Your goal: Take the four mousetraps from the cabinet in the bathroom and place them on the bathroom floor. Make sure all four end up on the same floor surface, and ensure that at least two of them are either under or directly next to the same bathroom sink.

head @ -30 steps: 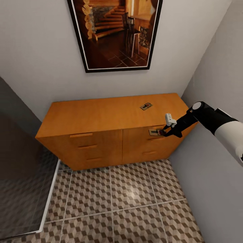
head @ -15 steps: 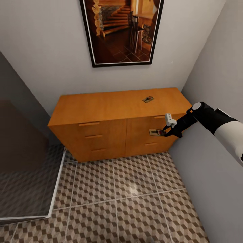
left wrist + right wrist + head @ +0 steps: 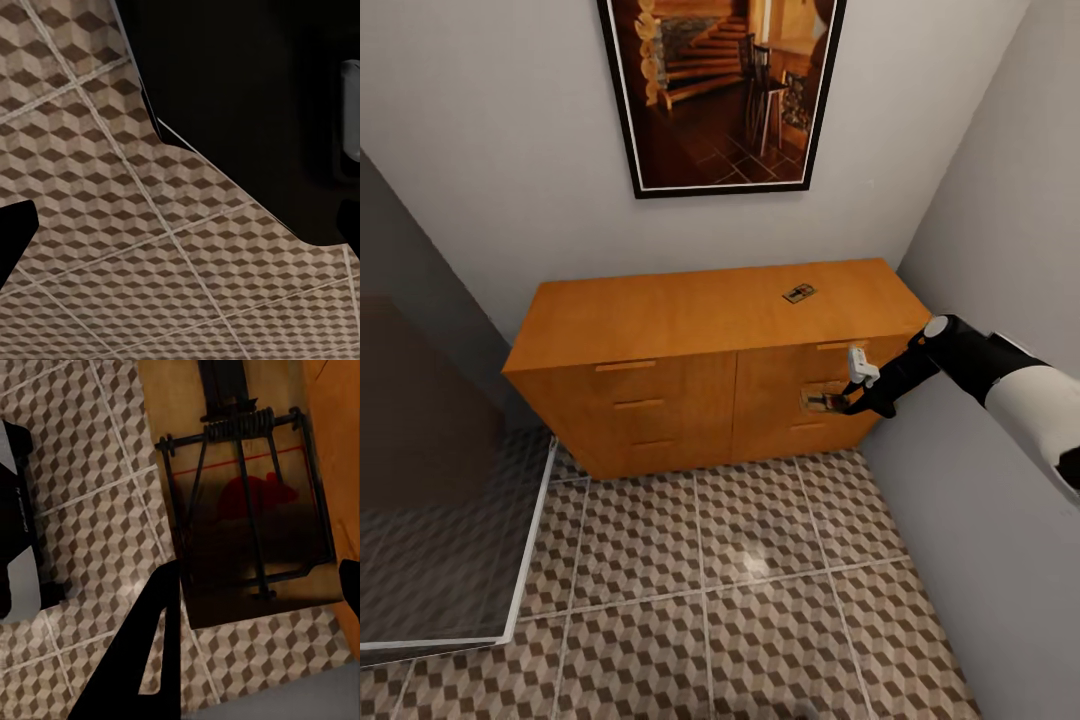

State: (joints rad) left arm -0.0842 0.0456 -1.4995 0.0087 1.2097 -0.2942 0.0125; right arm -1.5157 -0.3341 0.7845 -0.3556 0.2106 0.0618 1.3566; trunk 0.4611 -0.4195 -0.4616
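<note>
My right gripper (image 3: 838,403) is shut on one mousetrap (image 3: 820,402), holding it in the air in front of the cabinet's right drawers, above the bathroom floor (image 3: 750,560). The right wrist view shows this mousetrap (image 3: 247,510) close up: a tan board with dark wire and a red mouse mark, and patterned tiles below it. A second mousetrap (image 3: 799,293) lies on the cabinet (image 3: 660,320) top, near its back right. In the left wrist view, the left gripper (image 3: 180,225) hangs open over the floor tiles (image 3: 112,187) with nothing between its fingers. The bathroom sink is out of view.
A grey wall (image 3: 1000,200) stands close behind my right arm. A dark glass partition (image 3: 430,480) with a white base edge borders the floor on the left. A framed picture (image 3: 720,90) hangs above the cabinet. The robot's dark body (image 3: 247,97) crosses the left wrist view.
The head camera shifted during the first half second. Since then my right gripper has dropped slightly with the mousetrap in it, staying in front of the right drawers.
</note>
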